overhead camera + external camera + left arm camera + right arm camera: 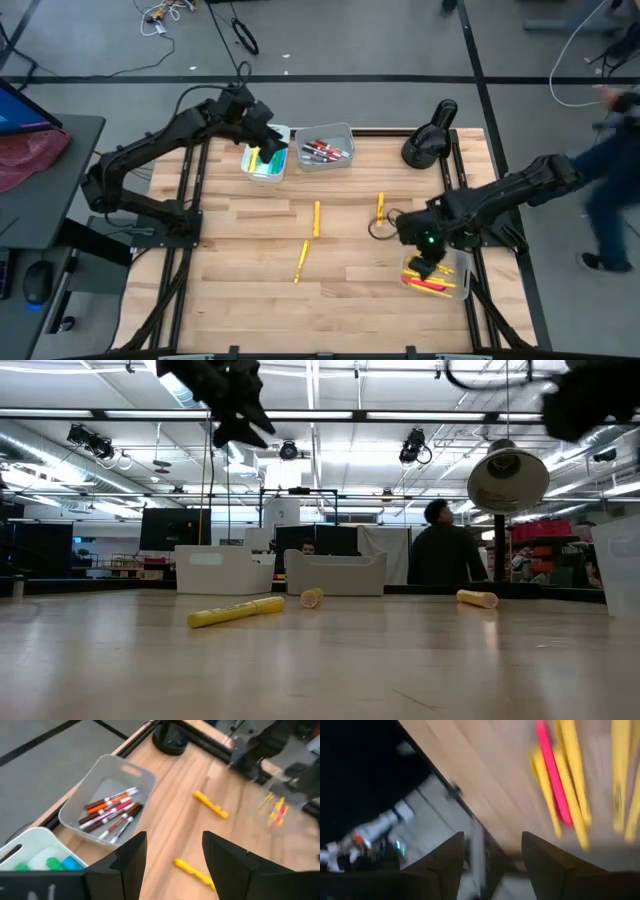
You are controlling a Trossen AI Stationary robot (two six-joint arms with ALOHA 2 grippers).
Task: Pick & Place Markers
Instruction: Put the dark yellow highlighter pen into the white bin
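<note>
Right gripper [428,262] over the bin [459,291] of markers [425,284] near the table's front right corner, fingers apart, empty. Left gripper [272,150] over back-edge bin [266,172], fingers apart.

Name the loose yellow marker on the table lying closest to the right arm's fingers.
The short yellow marker by the dark cable loop, just left of the right gripper. The other two yellow markers lie farther left, mid-table.
</note>
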